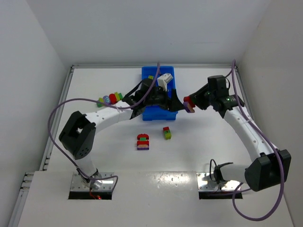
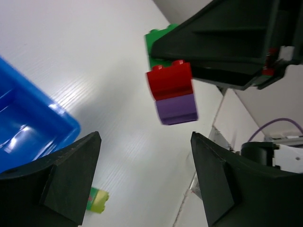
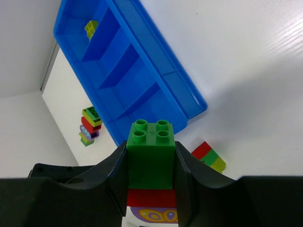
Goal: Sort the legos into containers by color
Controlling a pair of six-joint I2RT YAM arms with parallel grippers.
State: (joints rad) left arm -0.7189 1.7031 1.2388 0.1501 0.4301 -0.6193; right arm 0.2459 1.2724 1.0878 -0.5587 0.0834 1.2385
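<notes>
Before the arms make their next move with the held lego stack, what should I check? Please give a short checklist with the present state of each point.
1. Right gripper shut on the green-red-purple stack: ok.
2. Left gripper open: ok.
3. Stack between the left fingers: not ok, it shows beyond their tips.
4. Stack split by colour: not ok, bricks are joined.
5. Blue tray has room: ok; only a yellow-green brick shows inside.

No readable text, label or number anywhere; the purple brick (image 3: 152, 216) carries yellow loops, perhaps print, too cropped to read.
</notes>
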